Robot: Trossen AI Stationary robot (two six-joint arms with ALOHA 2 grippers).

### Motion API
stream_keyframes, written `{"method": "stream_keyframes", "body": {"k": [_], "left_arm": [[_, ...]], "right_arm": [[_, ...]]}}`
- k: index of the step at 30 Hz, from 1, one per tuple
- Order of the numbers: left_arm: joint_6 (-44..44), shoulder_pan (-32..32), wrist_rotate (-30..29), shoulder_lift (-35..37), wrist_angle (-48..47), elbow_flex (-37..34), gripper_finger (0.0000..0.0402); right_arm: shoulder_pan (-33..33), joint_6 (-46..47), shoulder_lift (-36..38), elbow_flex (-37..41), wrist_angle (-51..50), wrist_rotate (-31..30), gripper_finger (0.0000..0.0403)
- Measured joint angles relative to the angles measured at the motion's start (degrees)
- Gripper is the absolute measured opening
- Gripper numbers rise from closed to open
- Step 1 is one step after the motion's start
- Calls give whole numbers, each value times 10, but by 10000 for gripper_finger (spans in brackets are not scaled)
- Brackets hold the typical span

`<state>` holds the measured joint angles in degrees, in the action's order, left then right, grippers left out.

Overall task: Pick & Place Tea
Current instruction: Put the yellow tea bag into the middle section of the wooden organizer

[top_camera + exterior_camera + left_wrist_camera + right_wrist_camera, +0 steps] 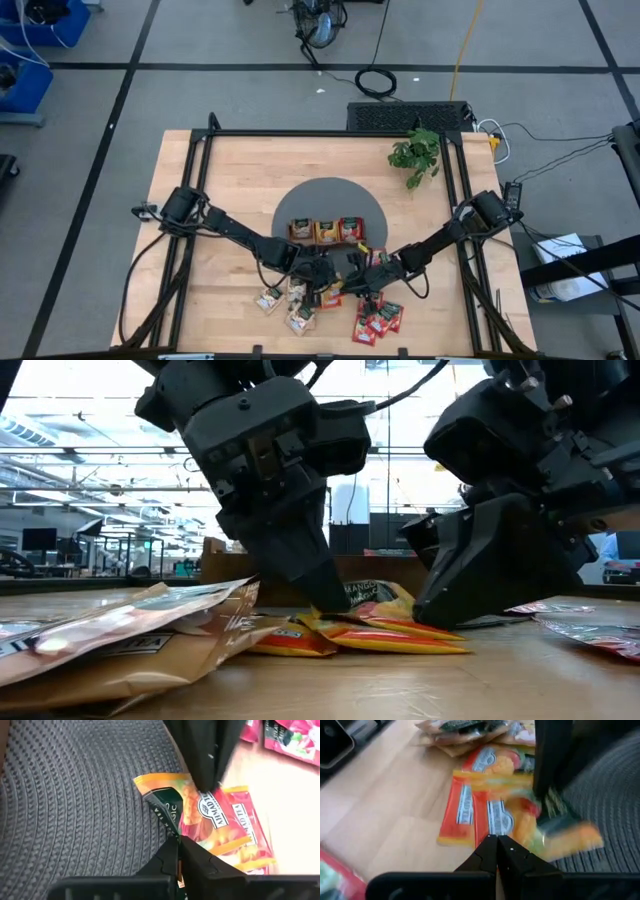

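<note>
A pale wooden worktop [220, 180] is sitting on a grey floor, carrying a round grey woven mat [330, 205] at its centre and a small green plant [416, 152] at about 1 o'clock from the mat. A brown wooden tray [327, 231] is lying on the mat, with a sachet showing in each of its three compartments.

The left hand [335, 275] is reaching in from 9 o'clock and is pressing down at the mat's 6 o'clock edge. Its fingers are closing on the corner of an orange tea sachet [200, 815], whose dark label is standing up between the tips in the left wrist view. The right hand [362, 292] is coming in from 3 o'clock with its fingers shut together, holding nothing, and is moving just beside the left hand, its tips pointing at the same orange sachets [490, 810].

More orange sachets are lying half on the mat's edge, half on the bare wood, directly under and between the two hands. Tan-and-green sachets [285, 305] are lying in a loose heap at 7 o'clock from the left hand, and red sachets [378, 320] are lying at 5 o'clock from the right hand. In the low view, the tan sachets [140, 635] are rising in front, partly hiding the orange ones [380, 630] beneath the two dark hands.
</note>
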<state>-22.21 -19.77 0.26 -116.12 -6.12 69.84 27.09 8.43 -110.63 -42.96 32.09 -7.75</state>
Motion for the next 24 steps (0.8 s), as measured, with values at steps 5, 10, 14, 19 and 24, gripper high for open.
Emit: {"method": "stream_keyframes", "body": {"k": [5,10,14,19,24], "left_arm": [[42,-9,-22,25,-9,0,5],[69,-27,-78,60,-26,2,12],[96,-46,-142,80,-49,2,4],[110,-65,-199,84,-55,2,12],[116,-71,-233,84,-54,2,4]], "right_arm": [[8,-16,49,4,-15,-15,30],[28,-18,135,0,-9,-70,90],[34,-1,174,2,-11,-87,140],[8,77,202,1,-37,-84,177],[-28,149,192,1,-50,-19,184]]}}
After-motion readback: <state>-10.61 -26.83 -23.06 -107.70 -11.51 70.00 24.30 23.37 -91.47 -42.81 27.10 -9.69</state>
